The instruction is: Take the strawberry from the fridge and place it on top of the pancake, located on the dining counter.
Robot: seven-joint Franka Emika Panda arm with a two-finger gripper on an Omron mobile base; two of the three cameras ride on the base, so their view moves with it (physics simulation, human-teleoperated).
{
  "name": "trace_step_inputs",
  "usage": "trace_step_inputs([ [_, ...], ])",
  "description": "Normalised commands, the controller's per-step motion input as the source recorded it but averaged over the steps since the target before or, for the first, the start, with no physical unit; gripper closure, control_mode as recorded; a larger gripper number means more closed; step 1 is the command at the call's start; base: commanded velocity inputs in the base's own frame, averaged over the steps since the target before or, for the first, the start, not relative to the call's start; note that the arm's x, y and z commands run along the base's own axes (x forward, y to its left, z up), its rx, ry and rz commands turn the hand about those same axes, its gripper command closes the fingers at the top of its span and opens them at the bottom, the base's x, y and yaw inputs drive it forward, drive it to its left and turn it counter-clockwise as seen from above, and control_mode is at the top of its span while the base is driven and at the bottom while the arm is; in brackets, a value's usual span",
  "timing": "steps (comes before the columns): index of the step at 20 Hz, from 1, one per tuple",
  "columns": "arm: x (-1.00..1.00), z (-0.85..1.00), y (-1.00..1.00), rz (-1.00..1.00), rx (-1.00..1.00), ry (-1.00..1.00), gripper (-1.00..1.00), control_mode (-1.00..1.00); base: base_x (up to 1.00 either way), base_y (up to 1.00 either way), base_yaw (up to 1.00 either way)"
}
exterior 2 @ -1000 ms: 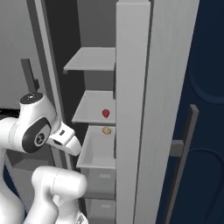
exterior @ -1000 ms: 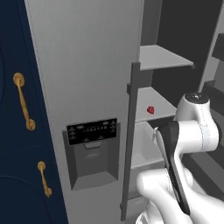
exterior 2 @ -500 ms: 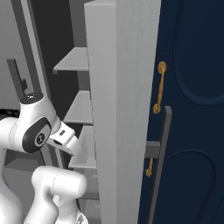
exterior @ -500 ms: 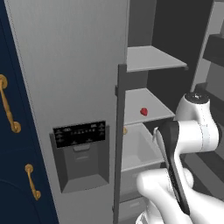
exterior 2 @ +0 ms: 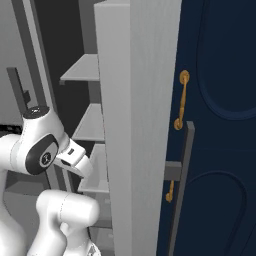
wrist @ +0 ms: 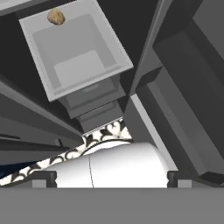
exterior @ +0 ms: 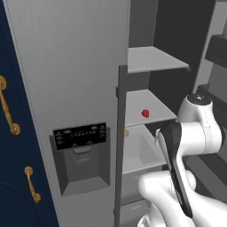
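With the fridge [exterior: 66,66] open, the strawberry [exterior: 145,113] remains unpicked near its shelf's front edge; gripper state cannot be determined; retrieval and placement remain.

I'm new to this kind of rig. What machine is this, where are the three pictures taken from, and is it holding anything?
This is a rendered kitchen with a white robot arm on a base that can drive. Two cameras ride on the base behind the arm, one to its left and one to its right; the third sits on the hand and looks along the jaws.

The arm faces an open grey fridge. On a middle shelf lies the strawberry, tiny and red. Lower down is a pale drawer with a small tan lump at its edge. Navy cabinets with gold handles flank the fridge.

Whether the jaws are open or shut cannot be told here; the strawberry lies untouched on its shelf.
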Motion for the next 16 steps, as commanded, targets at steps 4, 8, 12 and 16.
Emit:
trace_step_inputs([
  [4,0.00,0.00,0.00,0.00,0.00,-0.01,-1.00,-1.00,0.00,0.00,0.00],
  [8,0.55,0.20,0.00,0.18,-0.03,-0.26,-1.00,-1.00,0.00,0.00,0.00],
  [12,0.79,0.14,0.01,0.20,-0.05,-0.16,-1.00,-1.00,0.00,0.00,0.00],
  [16,0.96,0.00,0.03,0.09,-0.06,-0.11,-1.00,-1.00,0.00,0.00,0.00],
])
